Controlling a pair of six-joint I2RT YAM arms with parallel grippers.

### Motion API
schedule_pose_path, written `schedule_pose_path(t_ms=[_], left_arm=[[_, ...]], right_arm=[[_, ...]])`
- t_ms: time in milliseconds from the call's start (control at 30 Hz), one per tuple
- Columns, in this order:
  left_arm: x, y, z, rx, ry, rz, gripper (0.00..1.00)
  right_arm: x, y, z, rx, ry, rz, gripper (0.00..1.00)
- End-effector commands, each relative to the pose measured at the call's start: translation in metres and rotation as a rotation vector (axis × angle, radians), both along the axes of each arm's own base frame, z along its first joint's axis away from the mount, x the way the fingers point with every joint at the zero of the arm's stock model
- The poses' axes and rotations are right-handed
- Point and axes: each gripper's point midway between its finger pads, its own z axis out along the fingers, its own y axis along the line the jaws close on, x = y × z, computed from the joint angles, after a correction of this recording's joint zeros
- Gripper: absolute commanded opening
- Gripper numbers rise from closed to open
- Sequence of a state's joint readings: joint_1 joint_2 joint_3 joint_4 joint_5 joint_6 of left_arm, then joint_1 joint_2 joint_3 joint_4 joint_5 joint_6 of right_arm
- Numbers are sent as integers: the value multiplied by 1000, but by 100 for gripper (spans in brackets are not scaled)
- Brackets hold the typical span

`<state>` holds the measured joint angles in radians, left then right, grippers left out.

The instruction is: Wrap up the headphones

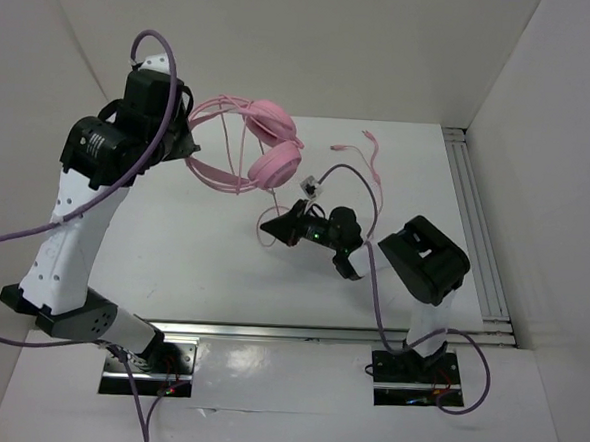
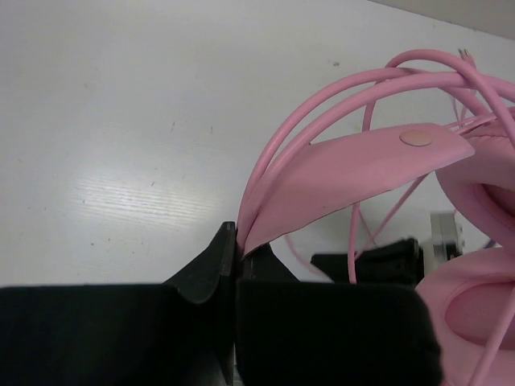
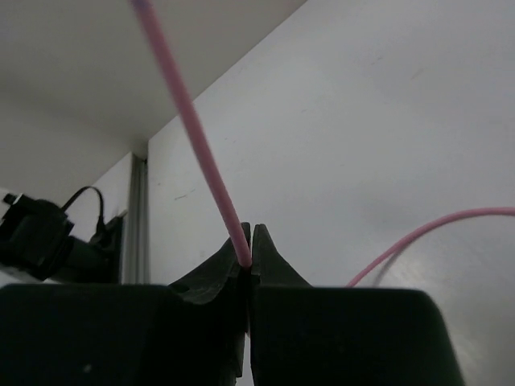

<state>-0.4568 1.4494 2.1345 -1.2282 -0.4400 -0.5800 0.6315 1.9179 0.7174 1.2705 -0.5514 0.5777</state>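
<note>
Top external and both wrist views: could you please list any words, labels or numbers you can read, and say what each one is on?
No text can be read in any view.
White marks on the black upper part of the left arm, top view: too small to read.
The headphones and their cord show no lettering.

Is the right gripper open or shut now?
Shut. In the right wrist view the right gripper has its fingers pressed together, with the thin pink cord pinched between their tips.
</note>
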Motion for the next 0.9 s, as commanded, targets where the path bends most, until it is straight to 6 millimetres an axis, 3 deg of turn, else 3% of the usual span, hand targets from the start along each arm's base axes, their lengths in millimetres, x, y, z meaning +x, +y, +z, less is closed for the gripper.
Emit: schedule_pose_path(t_ms=[0,67,100,133,167,233,333,367,433,467,533,567,600,667,700,733,767,867], left_arm=[[40,5,54,-228,-247,185,0],[57,19,46,-220,-246,269,0],[61,24,42,-216,-244,301,0],[66,33,39,-212,-242,336,0],[73,35,32,-211,-227,356,0],[78,38,32,-212,-237,381,0],[80,38,16,-87,-218,400,0],[81,35,-3,-25,-174,408,0],[79,41,-24,56,-139,458,0],[76,45,-48,118,-80,469,0],[69,56,-67,194,-41,502,0],[65,59,-86,231,1,513,0],[65,60,-92,266,19,494,0],[60,55,-105,341,74,426,0],[57,51,-122,394,131,372,0],[57,41,-125,416,133,330,0],[53,36,-139,473,179,272,0],[40,20,-157,571,231,182,0]], right_arm=[[-37,7,28,8,-114,22,3],[-69,22,42,6,-170,119,3],[-81,26,33,-37,-139,161,3],[-103,37,32,-61,-167,225,3],[-113,42,39,-70,-185,245,3],[-135,57,33,-144,-195,303,3],[-144,65,47,-201,-228,318,3],[-150,65,63,-196,-263,315,3],[-142,59,73,-262,-300,262,3],[-147,55,94,-250,-342,246,3],[-140,46,102,-328,-386,165,4],[-139,37,114,-333,-413,123,4],[-125,29,122,-366,-427,22,6],[-111,11,126,-443,-452,-85,6],[-103,0,140,-443,-469,-156,6],[-88,-14,146,-478,-481,-282,7],[-88,-22,153,-486,-503,-313,9],[-78,-38,168,-562,-567,-437,10]])
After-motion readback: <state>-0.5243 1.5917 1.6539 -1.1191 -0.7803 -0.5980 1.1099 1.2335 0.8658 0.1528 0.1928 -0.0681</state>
